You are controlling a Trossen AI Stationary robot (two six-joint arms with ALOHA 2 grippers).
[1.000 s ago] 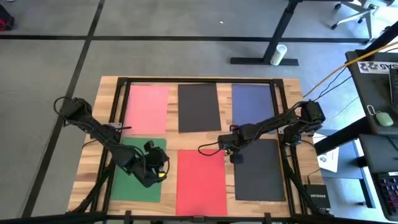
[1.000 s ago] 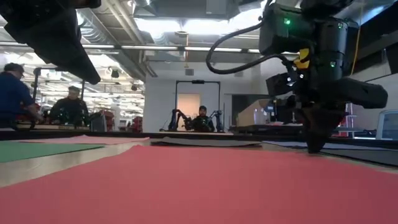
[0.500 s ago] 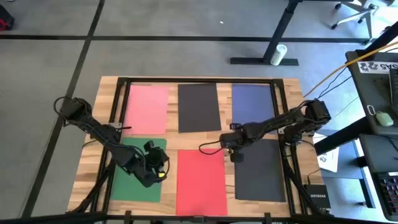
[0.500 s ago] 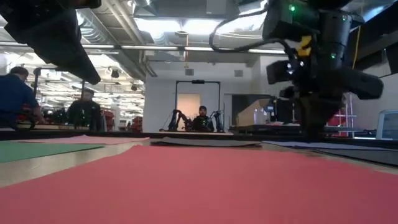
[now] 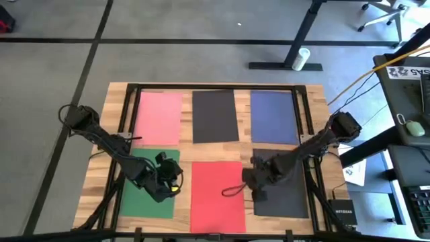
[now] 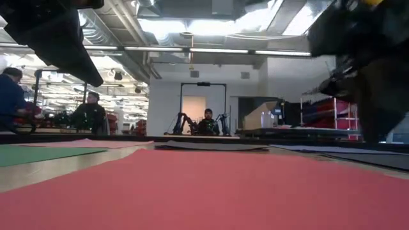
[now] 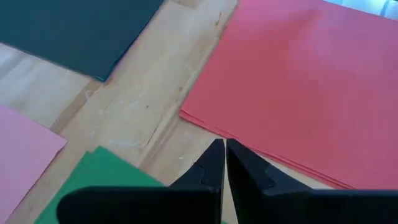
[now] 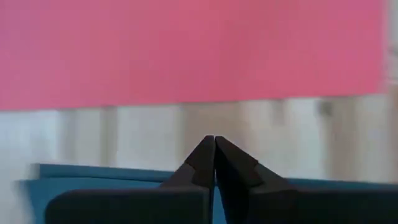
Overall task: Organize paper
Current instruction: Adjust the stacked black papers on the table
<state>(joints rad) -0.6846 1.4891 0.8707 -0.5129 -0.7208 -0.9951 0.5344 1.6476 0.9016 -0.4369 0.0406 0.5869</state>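
Six sheets of paper lie flat on the wooden table (image 5: 111,144). Pink (image 5: 159,117), black (image 5: 215,115) and navy blue (image 5: 274,115) are in the far row. Green (image 5: 144,188), red (image 5: 216,198) and dark grey (image 5: 289,195) are in the near row. My left gripper (image 5: 177,180) is shut over the green sheet's right edge, its tips (image 7: 224,146) above bare wood. My right gripper (image 5: 251,185) is shut, its tips (image 8: 214,142) at the dark grey sheet's left edge (image 8: 124,174), pointing toward the red sheet (image 8: 186,50). My right gripper's shut fingertips stand at the dark grey sheet's left edge, coming slantwise from the table's right. I cannot tell whether they press on the sheet or the wood. My left gripper shows no touch with any sheet.
A black frame (image 5: 215,86) runs round the table top. Strips of bare wood (image 7: 143,106) separate the sheets. A black box (image 5: 341,212) sits at the near right corner. People work in the room beyond the table (image 6: 83,115).
My right gripper has moved toward the table's near edge along the dark grey sheet's left side, its arm swinging with it. Its fingers have stayed shut. The sheets lie where they were.
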